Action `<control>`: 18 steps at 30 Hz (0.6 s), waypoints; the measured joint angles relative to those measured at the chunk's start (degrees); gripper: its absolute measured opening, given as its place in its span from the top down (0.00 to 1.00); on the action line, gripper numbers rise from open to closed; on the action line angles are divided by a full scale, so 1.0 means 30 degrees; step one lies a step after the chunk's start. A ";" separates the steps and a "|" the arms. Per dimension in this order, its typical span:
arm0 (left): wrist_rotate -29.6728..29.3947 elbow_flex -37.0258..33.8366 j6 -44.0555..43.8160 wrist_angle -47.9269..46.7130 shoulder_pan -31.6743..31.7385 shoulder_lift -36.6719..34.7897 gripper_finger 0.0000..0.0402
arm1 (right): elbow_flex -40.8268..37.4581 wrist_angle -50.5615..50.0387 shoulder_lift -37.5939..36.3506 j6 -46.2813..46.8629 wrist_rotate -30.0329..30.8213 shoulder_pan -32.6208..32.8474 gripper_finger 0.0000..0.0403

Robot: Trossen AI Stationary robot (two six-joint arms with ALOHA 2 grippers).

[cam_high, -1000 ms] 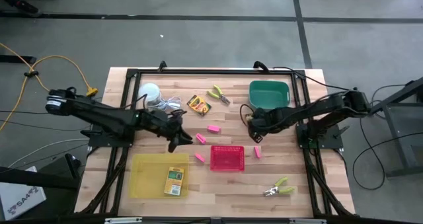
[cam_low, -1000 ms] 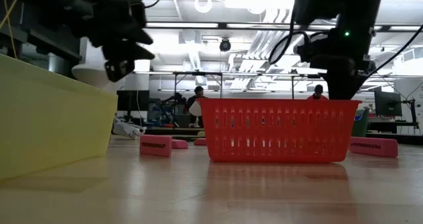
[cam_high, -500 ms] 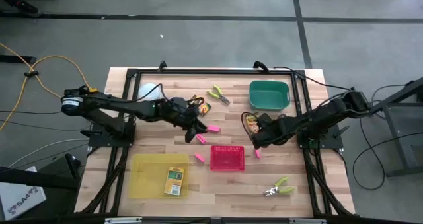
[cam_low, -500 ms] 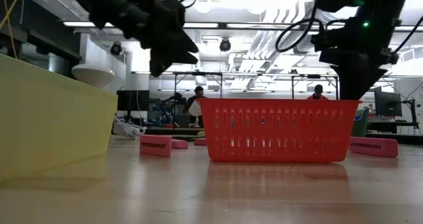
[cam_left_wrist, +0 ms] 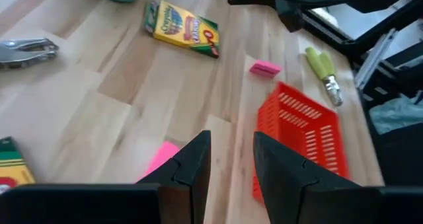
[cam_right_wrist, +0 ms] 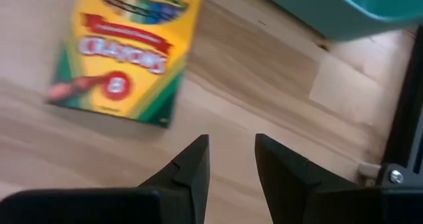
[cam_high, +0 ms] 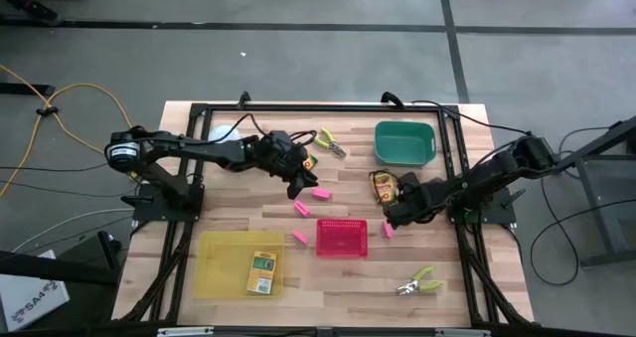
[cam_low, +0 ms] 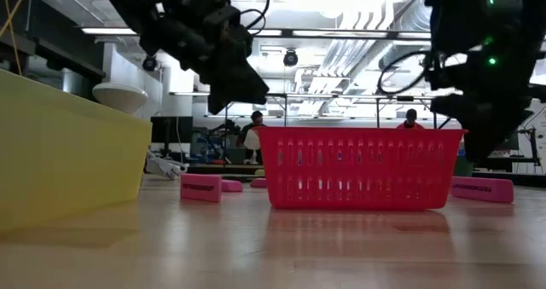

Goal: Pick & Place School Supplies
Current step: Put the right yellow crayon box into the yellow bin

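Two arms reach in over the desk (cam_high: 229, 208), and neither holds anything. The yellow tray (cam_high: 224, 267) already carries one crayon box (cam_high: 263, 272); the red basket (cam_high: 342, 238) and green tray (cam_high: 402, 143) sit farther along.

The right gripper (cam_high: 396, 215) hovers with its fingers (cam_right_wrist: 192, 168) parted by a narrow gap and empty. A second crayon box (cam_right_wrist: 125, 52) lies flat on the wood just ahead of those fingers, its long axis running roughly in line with their reach, towards the green tray. This arm is plainly the nearer one to that box, so I'd expect it to go forward and down.

The left gripper (cam_high: 298, 178) is likewise slightly open and empty, fingers (cam_left_wrist: 192, 161) angled down. A pink eraser (cam_left_wrist: 158, 161) sits just under and beside the fingertips, with the basket close on the other side.
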 joint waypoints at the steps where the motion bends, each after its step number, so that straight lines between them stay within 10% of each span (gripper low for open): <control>1: 0.0007 0.0000 0.0062 0.0065 0.0079 0.0071 0.73 | -0.0173 0.0036 0.0000 0.0185 -0.0003 -0.0064 0.73; 18: -0.0359 0.3314 0.4439 0.0374 -0.0879 0.3516 0.73 | -0.3753 0.3943 -0.5797 -0.2414 0.0335 -0.2027 0.73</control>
